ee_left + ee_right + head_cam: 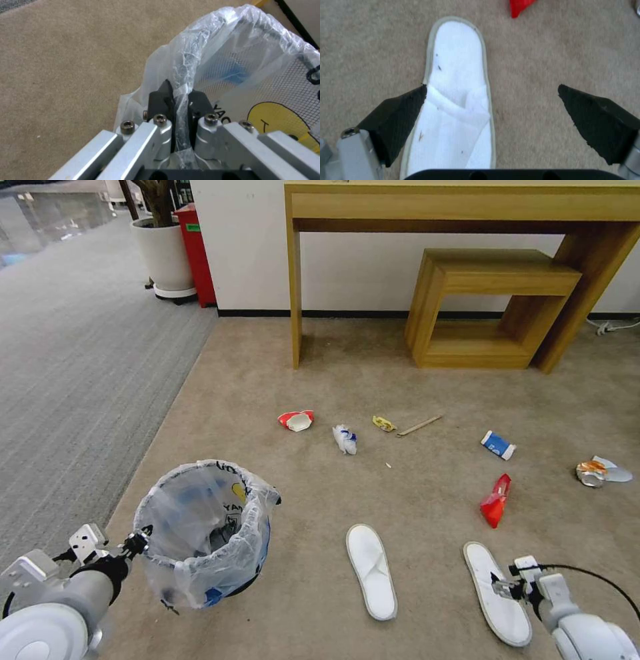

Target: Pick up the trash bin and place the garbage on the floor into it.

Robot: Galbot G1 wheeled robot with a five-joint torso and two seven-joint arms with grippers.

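A: What sits closest?

B: At seven o'clock in the head view, the left gripper (138, 544) pinches the rim of the small round trash bin lined with crinkled clear plastic (203, 533). In the left wrist view its black fingertips (160, 100) are clamped on the bagged rim (181, 87), which runs straight between the jaws.

A: And the right side?

B: At five o'clock, the right gripper (501, 588) hangs over the white cloth slipper on the right (497, 593). In the right wrist view the jaws are spread wide: one black pad (398, 117) overlaps the slipper's (456, 75) edge, the other stands over bare beige short-pile carpet (533, 62), so the slipper lies off-centre in the gap.

A: Farther out?

B: A second white slipper (371, 571) lies toward six o'clock. A red packet (495, 501) is at four, a blue-white carton (498, 445) beyond it, a crushed silvery wrapper (601, 471) at three. Farther still: a crumpled white wrapper (345, 439), a red-white paper bowl (296, 420), a yellow wrapper (383, 424) and a wooden stick (419, 426).
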